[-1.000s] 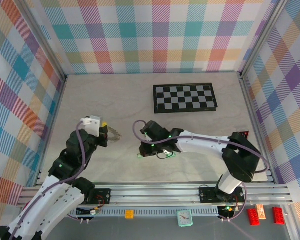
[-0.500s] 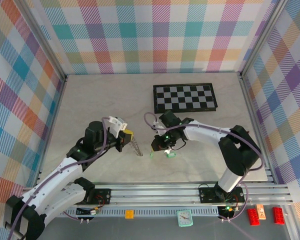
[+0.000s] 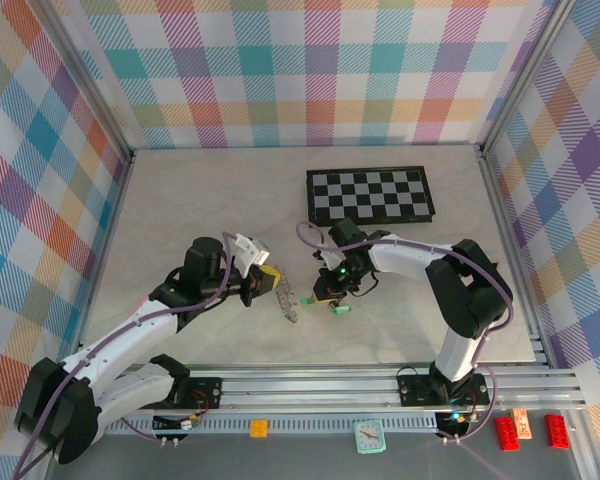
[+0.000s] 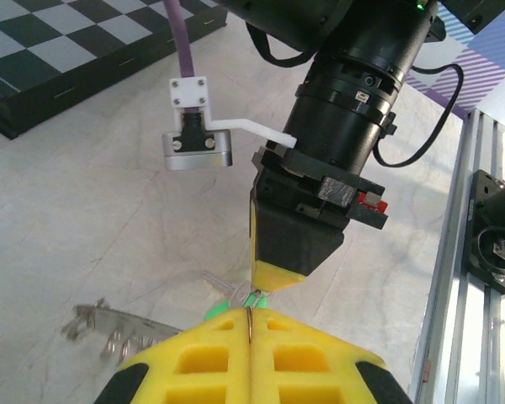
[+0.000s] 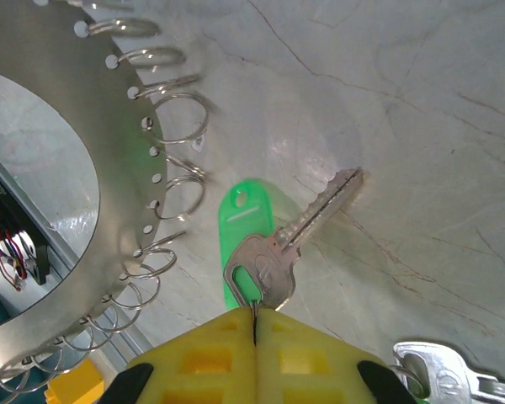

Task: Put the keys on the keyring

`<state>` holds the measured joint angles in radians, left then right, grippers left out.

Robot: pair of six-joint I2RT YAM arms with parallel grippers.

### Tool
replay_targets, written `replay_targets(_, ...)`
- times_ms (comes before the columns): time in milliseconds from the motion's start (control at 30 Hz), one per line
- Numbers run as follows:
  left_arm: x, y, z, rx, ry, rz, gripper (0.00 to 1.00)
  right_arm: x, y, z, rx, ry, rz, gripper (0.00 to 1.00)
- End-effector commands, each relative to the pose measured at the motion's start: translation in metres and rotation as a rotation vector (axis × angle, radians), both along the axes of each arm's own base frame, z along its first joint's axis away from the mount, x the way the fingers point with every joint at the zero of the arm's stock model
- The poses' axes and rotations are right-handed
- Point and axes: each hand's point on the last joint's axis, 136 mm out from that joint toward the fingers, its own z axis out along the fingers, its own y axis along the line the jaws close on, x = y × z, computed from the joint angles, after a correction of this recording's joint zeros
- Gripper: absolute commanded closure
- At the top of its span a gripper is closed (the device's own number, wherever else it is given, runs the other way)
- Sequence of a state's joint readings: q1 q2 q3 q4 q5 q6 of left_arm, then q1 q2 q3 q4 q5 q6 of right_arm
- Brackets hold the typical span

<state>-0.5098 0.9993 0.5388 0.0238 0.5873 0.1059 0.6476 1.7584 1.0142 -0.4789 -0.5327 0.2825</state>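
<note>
- Keyring (image 3: 285, 300) from overhead: it sits near the middle of the tabletop (image 3: 180, 200), a little toward the near edge. The left gripper (image 3: 270, 283) is clamped on its upper end, and it hangs tilted down from there.
- The right gripper (image 3: 322, 294) faces it from the right, fingers together. A speck of green shows at its tip, just beside the ring.
- A second key (image 3: 342, 308) lies on the tabletop just right of that gripper. The checkerboard (image 3: 370, 195) lies well apart, toward the far edge.
- Left wrist view: the left gripper (image 4: 249, 353) has its yellow pads pressed together on a thin metal edge of the keyring (image 4: 249, 324).
- Small metal loops (image 4: 109, 326) show low on the left. Straight ahead, the right gripper (image 4: 273, 278) points its yellow tip at the pads, with a green tag (image 4: 236, 301) between the two.
- The checkerboard (image 4: 67, 50) is at the upper left, and a metal rail (image 4: 454, 252) runs along the right.
- Right wrist view: the right gripper (image 5: 254, 358) is shut on the silver head of a key (image 5: 265, 269), whose blade slants up to the right over the tabletop (image 5: 421, 126).
- Its green tag (image 5: 244, 220) sits just beside the wire loops (image 5: 181, 118) lining the rim of the keyring (image 5: 126, 168). Whether tag and loops touch cannot be told.
- The second key (image 5: 438, 366) shows at the lower right, partly cut off.
</note>
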Motion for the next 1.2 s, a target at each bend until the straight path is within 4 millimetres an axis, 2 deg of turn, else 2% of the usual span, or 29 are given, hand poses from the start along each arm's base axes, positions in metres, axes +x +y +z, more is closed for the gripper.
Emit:
replay_targets(0,-0.003,-0.010,0.015,-0.048,-0.081,-0.065,1.00,0.004,0.003,0.007,0.025,-0.010,0.022,1.00)
replay_targets(33,-0.003,-0.011,0.014,-0.048,-0.080,-0.066,1.00,0.004,0.002,0.008,0.023,-0.011,0.022,0.99)
replay_targets(67,-0.002,-0.011,0.014,-0.049,-0.084,-0.066,1.00,0.004,0.002,0.009,0.026,-0.014,0.021,0.94)
replay_targets(167,-0.001,-0.012,0.013,-0.052,-0.091,-0.066,1.00,0.006,-0.002,0.012,0.013,-0.030,0.019,0.65)
replay_targets(267,-0.001,-0.014,0.012,-0.061,-0.083,-0.068,1.00,0.016,-0.005,0.031,0.059,-0.117,0.001,0.56)
replay_targets(400,-0.005,-0.018,0.012,-0.102,-0.095,-0.088,1.00,0.027,0.003,0.073,0.208,-0.352,0.047,0.54)
replay_targets(533,-0.007,-0.019,0.013,-0.134,-0.139,-0.097,1.00,0.027,0.015,0.101,0.397,-0.584,0.121,0.55)
replay_targets(700,-0.011,-0.019,0.017,-0.168,-0.214,-0.116,1.00,-0.002,0.026,0.133,0.709,-0.836,0.318,0.54)
replay_targets(833,-0.018,-0.021,0.022,-0.201,-0.257,-0.154,1.00,-0.017,0.032,0.143,0.815,-0.823,0.435,0.56)
replay_targets(1000,-0.023,-0.022,0.029,-0.231,-0.286,-0.179,1.00,-0.027,0.036,0.148,0.891,-0.805,0.500,0.60)
replay_targets(1100,-0.025,-0.022,0.033,-0.254,-0.304,-0.188,1.00,-0.031,0.041,0.143,0.875,-0.804,0.520,0.62)
replay_targets(1167,-0.026,-0.023,0.034,-0.262,-0.305,-0.195,1.00,-0.028,0.044,0.140,0.856,-0.861,0.527,0.65)
